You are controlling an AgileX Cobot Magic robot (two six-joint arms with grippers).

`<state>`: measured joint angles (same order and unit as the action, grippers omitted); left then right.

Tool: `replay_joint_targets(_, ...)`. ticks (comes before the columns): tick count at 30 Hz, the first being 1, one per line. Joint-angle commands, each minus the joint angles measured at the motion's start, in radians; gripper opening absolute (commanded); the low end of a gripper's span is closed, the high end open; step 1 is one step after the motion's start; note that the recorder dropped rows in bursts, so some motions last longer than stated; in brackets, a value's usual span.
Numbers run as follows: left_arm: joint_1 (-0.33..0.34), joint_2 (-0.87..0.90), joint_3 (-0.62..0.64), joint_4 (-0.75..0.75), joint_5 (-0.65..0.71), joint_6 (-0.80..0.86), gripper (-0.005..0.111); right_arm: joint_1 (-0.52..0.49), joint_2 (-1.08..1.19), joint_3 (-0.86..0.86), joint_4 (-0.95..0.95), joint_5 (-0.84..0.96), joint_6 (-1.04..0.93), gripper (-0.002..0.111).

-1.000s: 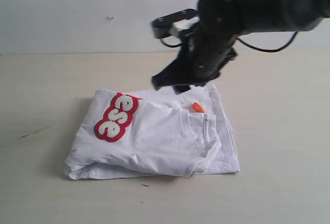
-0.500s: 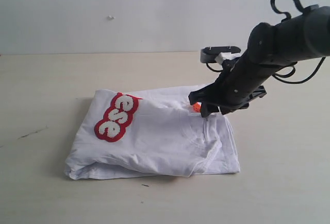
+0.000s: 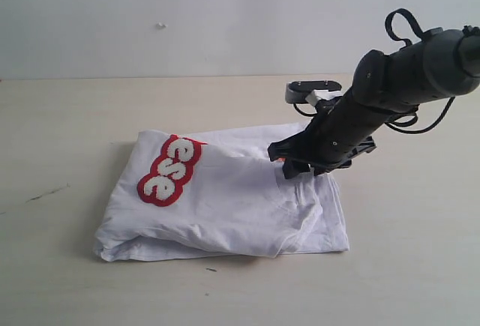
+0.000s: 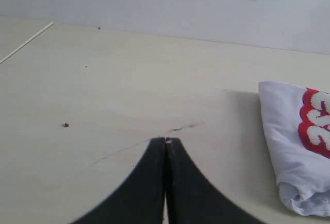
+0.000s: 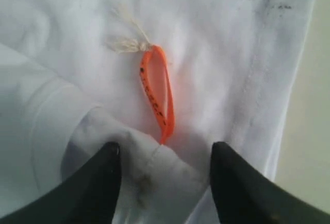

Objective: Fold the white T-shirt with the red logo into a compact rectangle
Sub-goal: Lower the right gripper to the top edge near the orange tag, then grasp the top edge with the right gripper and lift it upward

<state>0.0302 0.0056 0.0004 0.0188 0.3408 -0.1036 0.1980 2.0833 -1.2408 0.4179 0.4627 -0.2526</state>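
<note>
Holds right gripper point(image 3: 296, 168) parted on shirt point(image 3: 225, 206), at its far right part, astride orange tag point(image 5: 157, 92) and collar point(image 5: 49, 113) fold. Shows shirt folded mid-table point(image 3: 60, 116), logo point(image 3: 170, 170) at left. Holds left gripper point(image 4: 166, 141) clenched over table, left of shirt.

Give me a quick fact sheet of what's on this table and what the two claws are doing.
Shirt: white T-shirt, roughly folded on the table
Logo: red logo faces up, partly showing
Tag: orange neck tag at the collar
Right gripper: open, jaws either side of the tag's end
Left gripper: shut, empty, over bare table
</note>
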Motion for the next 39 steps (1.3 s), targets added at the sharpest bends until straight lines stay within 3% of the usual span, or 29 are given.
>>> replay_joint_targets(1,0.003,-0.006,0.0,-0.004,-0.005,-0.003,0.0,0.0,-0.026,-0.005,0.042,0.016,-0.042,0.052)
replay_joint_targets(14,0.003,-0.006,0.0,-0.004,-0.005,-0.003,0.0,0.0,0.008,-0.003,0.037,0.075,-0.06,0.05)
replay_joint_targets(16,0.003,-0.006,0.0,-0.004,-0.005,-0.003,0.0,0.0,0.008,-0.003,0.037,0.065,-0.07,0.042)
replay_joint_targets(21,0.003,-0.006,0.0,-0.004,-0.005,-0.003,0.0,0.0,0.006,-0.003,0.044,0.06,-0.141,0.001)
replay_joint_targets(30,0.003,-0.006,0.0,-0.004,-0.005,-0.003,0.0,0.0,-0.123,-0.085,0.034,0.043,-0.248,0.0)
replay_joint_targets(33,0.003,-0.006,0.0,-0.004,-0.005,-0.003,0.0,0.0,-0.191,-0.144,-0.087,0.038,-0.237,0.0)
replay_joint_targets(39,0.003,-0.006,0.0,-0.004,-0.005,-0.003,0.0,0.0,-0.248,-0.291,-0.569,0.22,0.008,0.0)
